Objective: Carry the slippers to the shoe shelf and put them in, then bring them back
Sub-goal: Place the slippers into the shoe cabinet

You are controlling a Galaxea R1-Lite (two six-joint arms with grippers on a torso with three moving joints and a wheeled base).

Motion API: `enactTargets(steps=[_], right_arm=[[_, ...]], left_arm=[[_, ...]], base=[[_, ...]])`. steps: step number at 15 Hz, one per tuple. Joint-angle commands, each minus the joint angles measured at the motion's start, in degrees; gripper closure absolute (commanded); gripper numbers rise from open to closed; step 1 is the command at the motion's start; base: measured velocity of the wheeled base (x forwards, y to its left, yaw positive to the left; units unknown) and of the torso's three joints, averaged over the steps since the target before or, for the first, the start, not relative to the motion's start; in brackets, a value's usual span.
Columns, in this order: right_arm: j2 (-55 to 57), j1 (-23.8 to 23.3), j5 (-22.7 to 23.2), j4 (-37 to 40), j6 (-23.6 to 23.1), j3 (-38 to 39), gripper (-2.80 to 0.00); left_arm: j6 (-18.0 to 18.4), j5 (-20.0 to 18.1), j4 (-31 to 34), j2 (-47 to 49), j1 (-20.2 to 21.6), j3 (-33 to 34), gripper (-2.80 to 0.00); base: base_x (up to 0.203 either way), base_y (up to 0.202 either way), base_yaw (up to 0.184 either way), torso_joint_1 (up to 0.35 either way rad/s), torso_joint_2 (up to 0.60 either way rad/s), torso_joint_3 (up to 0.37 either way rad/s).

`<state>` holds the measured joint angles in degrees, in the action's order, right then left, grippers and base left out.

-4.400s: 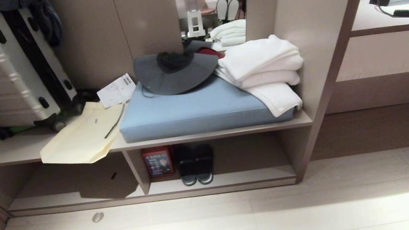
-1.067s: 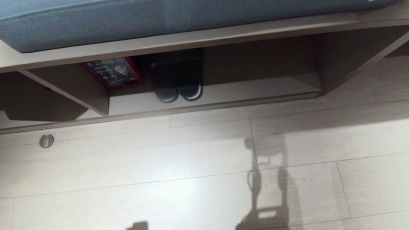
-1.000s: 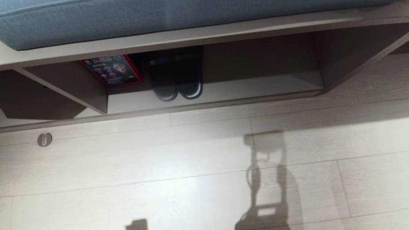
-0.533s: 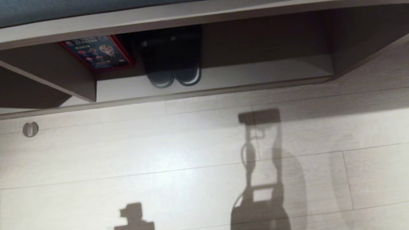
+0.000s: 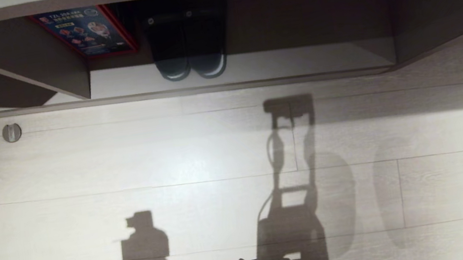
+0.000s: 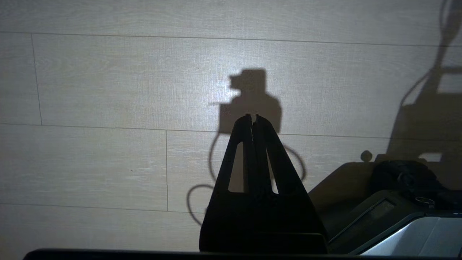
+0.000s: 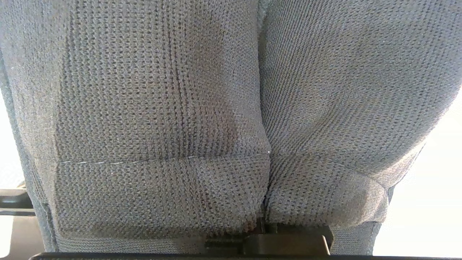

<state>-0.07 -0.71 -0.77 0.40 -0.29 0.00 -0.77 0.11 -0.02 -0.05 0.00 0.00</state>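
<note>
Gripping the slippers (image 7: 231, 119) side by side in closed right end effector (image 7: 263, 231) above floor, w/ left end effector (image 6: 252, 119) shut & empty over pale planks (image 6: 108, 83), near shoe shelf (image 5: 295, 63) w/ dark pair (image 5: 186, 40) inside.

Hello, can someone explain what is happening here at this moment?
The robot stands facing the shoe shelf. Its right gripper is shut on the grey-blue slippers, which fill its wrist view. The left gripper is shut, empty, above the floor. A darker pair of slippers already sits in the shelf.
</note>
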Motion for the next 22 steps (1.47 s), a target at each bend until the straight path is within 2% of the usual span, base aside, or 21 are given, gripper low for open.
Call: enactTargets(steps=[1,16,22], right_arm=[[0.0,0.0,0.0,0.0,0.0,0.0,0.0],[0.0,0.0,0.2,0.0,-0.1,0.0,0.0],[0.1,0.0,0.9,-1.0,-0.7,-2.1,0.0]], left_arm=[[0.0,0.1,-0.1,0.0,0.0,0.1,0.0],[0.0,0.0,-0.1,0.0,0.0,0.1,0.0],[0.0,0.0,0.0,0.0,0.0,0.1,0.0]], base=[[0.0,0.0,0.0,0.004,0.01,-0.198],[0.0,0.0,0.0,0.003,0.0,-0.195],[0.0,0.0,0.0,0.002,0.0,-0.021]])
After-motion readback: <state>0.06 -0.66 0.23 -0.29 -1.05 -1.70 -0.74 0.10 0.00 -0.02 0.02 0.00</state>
